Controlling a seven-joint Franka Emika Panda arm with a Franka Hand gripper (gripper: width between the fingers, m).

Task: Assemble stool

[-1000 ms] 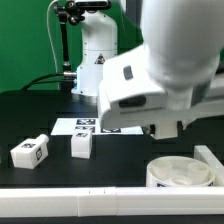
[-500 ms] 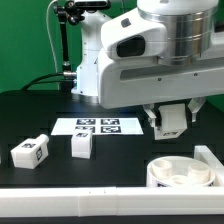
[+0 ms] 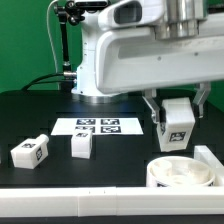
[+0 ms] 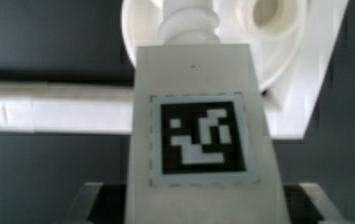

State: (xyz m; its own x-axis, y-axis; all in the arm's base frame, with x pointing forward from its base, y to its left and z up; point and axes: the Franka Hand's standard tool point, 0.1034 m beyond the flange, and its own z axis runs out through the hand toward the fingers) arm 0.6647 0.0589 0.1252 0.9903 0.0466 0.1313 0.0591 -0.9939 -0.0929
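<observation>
Above the seat [image 3: 160,171], the pincer [image 3: 177,110] holds a leg [image 3: 178,128] — rim untouched.

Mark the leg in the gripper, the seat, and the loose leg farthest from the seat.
held leg [image 3: 178,120]: exterior view, tagged front face.
seat [image 3: 160,166]: exterior view, outer rim.
farthest loose leg [image 3: 30,151]: exterior view, middle of the block.

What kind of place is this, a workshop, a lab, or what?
Most likely a robotics lab bench for assembly trials: a white robot arm whose claw holds a tagged stool leg, a marker board of printed tags on a black table, and a green backdrop.
</observation>
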